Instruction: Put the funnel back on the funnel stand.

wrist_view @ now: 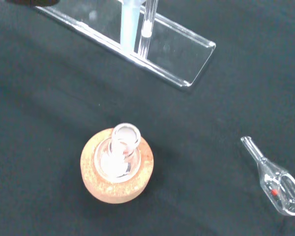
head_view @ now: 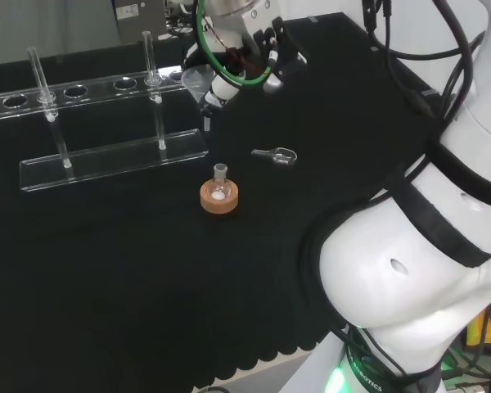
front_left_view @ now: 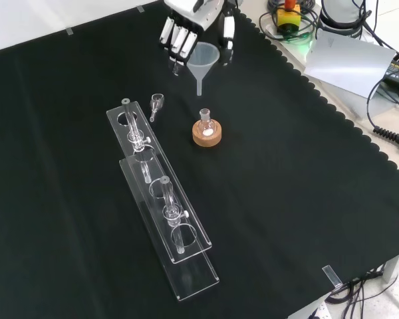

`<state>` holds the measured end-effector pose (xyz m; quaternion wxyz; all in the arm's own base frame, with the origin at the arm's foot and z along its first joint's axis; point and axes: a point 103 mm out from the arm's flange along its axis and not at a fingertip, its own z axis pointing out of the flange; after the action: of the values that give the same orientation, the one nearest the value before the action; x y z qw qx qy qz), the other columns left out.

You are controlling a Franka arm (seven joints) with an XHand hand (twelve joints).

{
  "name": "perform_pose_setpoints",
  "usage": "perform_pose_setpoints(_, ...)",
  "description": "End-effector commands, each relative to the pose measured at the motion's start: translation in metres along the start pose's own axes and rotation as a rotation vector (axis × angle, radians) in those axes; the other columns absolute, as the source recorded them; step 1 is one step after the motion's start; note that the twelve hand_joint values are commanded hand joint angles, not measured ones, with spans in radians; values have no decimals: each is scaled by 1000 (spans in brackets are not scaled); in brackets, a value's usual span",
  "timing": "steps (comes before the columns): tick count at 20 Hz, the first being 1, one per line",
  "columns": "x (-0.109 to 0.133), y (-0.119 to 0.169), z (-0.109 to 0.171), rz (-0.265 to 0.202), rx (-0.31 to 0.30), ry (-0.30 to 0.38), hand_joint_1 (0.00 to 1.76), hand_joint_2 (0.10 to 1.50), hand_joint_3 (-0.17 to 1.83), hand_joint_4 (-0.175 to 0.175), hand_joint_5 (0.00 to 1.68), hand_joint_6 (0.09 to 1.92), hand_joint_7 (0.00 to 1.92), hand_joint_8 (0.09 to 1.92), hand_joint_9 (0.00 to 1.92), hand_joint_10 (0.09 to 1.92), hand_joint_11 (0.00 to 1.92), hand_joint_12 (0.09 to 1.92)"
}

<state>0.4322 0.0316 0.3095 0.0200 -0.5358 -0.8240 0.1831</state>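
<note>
Holding the funnel (front_left_view: 204, 56) by its rim, the hand (front_left_view: 194, 23) hangs above the black cloth (front_left_view: 306, 199) at the top of the front view, fingers on one side of the cone and thumb on the other, pinching it. The funnel is pale, translucent plastic, a wide cone that narrows to a thin straight stem pointing down, clear of the cloth and of everything on it.

In the front view, the clear stand (front_left_view: 161, 199) lies below and left of the hand, a long two-tier rack with round holes along its upper plate and thin posts between the plates; its near end is well apart from the funnel. Between that end and the hand lies a small glass scoop (front_left_view: 155, 104) flat on the cloth. Just below the funnel's stem, slightly right of it, a small round flask (front_left_view: 205, 122) with white powder inside sits upright in a cork ring (front_left_view: 207, 135). In the head view the funnel (head_view: 198, 82) hangs beside the rack's right end.
</note>
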Motion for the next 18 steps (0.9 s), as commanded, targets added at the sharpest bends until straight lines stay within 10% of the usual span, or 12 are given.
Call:
perform_pose_setpoints(1, -7, -3, -20, 18, -14, 15, 738, 1005, -175, -51, 553, 117, 596, 727, 992, 600, 520, 1326)
perform_pose_setpoints(18, -60, 60, -68, 53, -35, 45, 731, 1006, -175, -51, 551, 122, 593, 730, 985, 600, 521, 1326)
